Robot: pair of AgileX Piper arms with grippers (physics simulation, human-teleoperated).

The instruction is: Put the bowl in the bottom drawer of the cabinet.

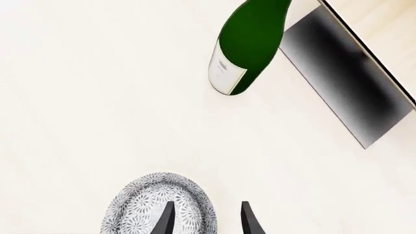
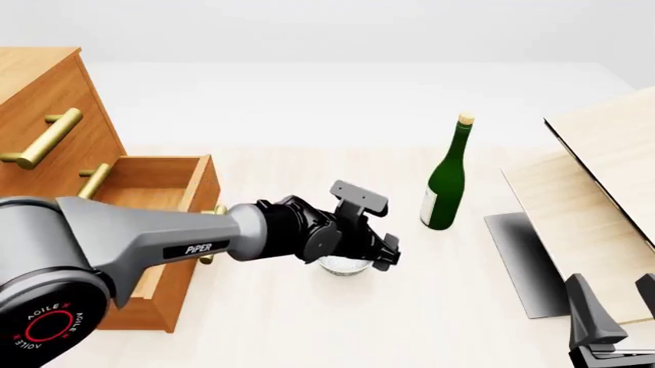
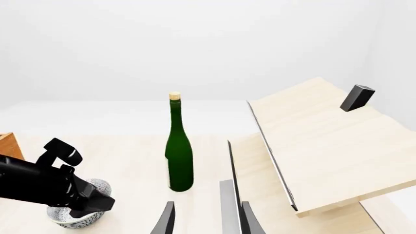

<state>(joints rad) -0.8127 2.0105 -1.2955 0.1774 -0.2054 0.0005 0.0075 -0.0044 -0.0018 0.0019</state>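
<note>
The left gripper (image 2: 360,247) hangs directly over the bowl (image 2: 344,265), which sits on the table (image 2: 409,322) in front of the cabinet (image 2: 46,115). The bottom drawer (image 2: 153,192) is already pulled out and stands off to the gripper's left. In the left wrist view the jaws are parted — one fingertip lies over the bowl's speckled inside, the other just outside its rim, so the rim wall sits between them. Nothing is clamped as yet.

The step in hand looks like the pinch on the rim. To do it well, lower until the rim is well down between the fingertips, then close squarely across the wall; a shallow bite on a curved rim could let the bowl tip or slide out. Lift straight up before swinging toward the drawer, clearing its front board and brass handle.

The green bottle (image 2: 444,184) stands well beyond the jaws, out of the path. The right gripper (image 3: 206,217) waits near the pale boards (image 2: 588,207) — jaws parted, holding nothing.
</note>
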